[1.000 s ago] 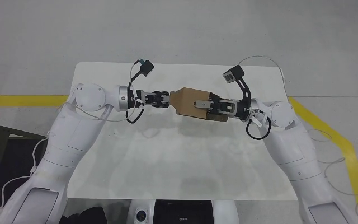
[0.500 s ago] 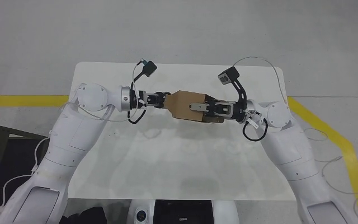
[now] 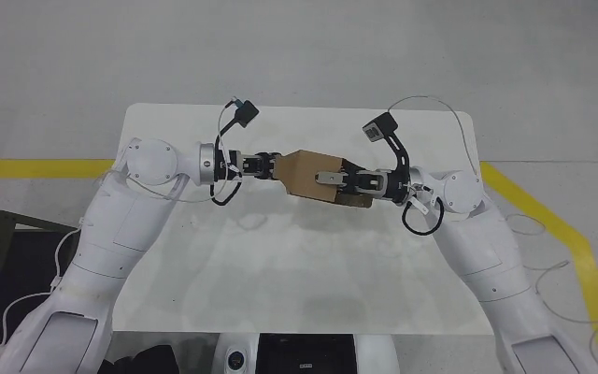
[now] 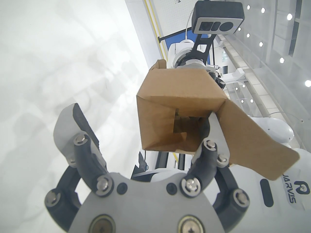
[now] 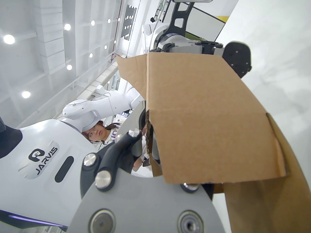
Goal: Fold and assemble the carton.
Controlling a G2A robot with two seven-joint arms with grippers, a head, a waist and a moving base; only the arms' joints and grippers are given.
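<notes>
**Carton Held Aloft, One End Left To Be Closed**

The brown cardboard carton (image 3: 313, 170) was held clear of the white desk (image 3: 187, 280), above its far half and roughly midway between its left and right edges. It was clamped by the right tool (image 3: 334, 177), one finger being laid along the upper panel. The left tool (image 3: 271, 165) was spread wide at the carton's opposite end, with nothing gripped.

The step in hand was judged to be the closing of that end. The body was already squared, but a long outer flap (image 4: 255, 146) was splayed outward. The next move would call for this flap to be pressed across the opening while the carton was braced by the right tool.

In the left wrist view the open end (image 4: 179, 127) was exposed, with inner flaps partly turned in and one left finger (image 4: 213, 132) set against the flap's root, details hidden from above. In the right wrist view a right finger (image 5: 136, 120) was seen against a carton wall, its partner being concealed by cardboard.
</notes>
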